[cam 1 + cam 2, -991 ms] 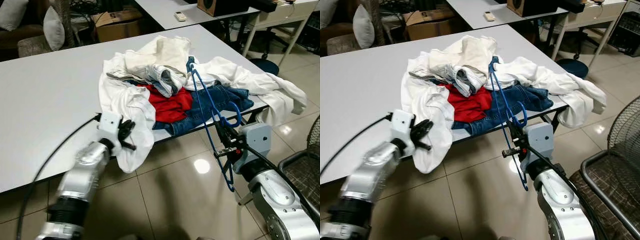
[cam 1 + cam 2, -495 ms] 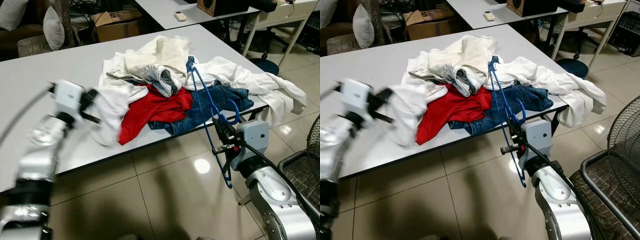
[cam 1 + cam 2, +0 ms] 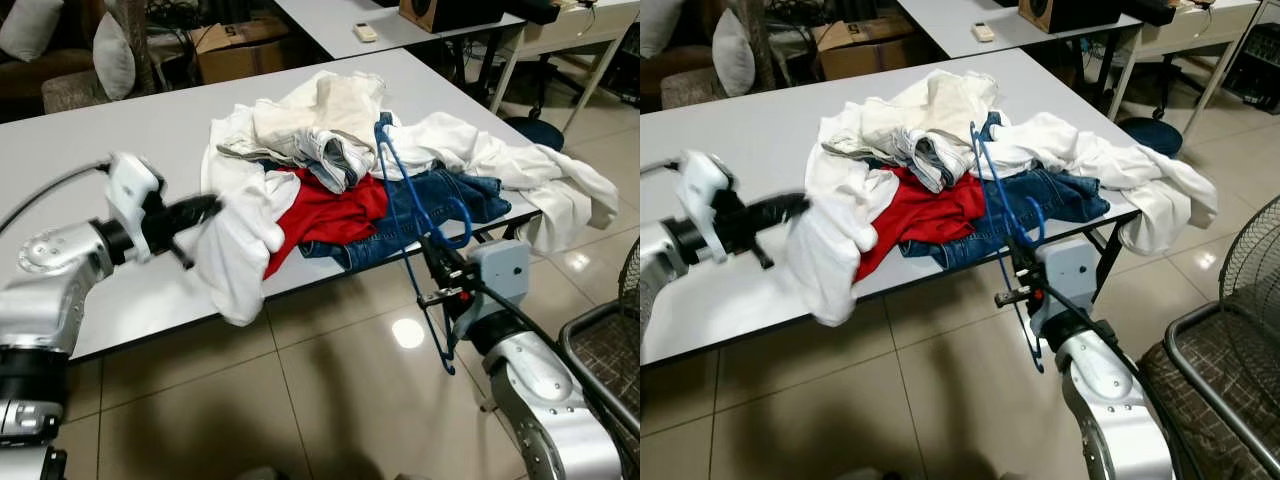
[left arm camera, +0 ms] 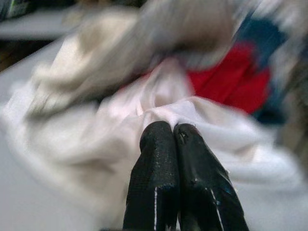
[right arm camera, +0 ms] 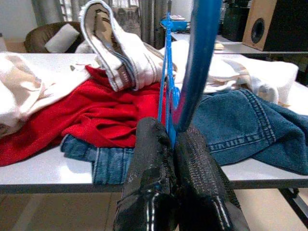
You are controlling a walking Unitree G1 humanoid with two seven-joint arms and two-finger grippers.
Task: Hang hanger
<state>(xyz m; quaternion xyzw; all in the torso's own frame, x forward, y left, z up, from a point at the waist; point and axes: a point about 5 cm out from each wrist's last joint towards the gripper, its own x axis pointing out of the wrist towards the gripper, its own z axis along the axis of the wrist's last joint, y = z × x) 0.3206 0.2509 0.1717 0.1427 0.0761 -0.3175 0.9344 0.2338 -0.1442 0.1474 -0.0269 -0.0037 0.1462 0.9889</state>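
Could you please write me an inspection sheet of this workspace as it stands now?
Surface: white table, with laundry heaped toward its front right corner.
Job's things: blue hanger gripped at its neck, by the hook, its upper part standing against the pile; white garment drawn off the heap and drooping over the table's front edge.
Clutter: red garment, blue jeans, cream and striped clothes.
End effectors: right end effector shut on the hanger; left end effector shut on the white garment.
Cables: black cable running to the left wrist.
Surroundings: tiled floor, cardboard box, second table, speaker.
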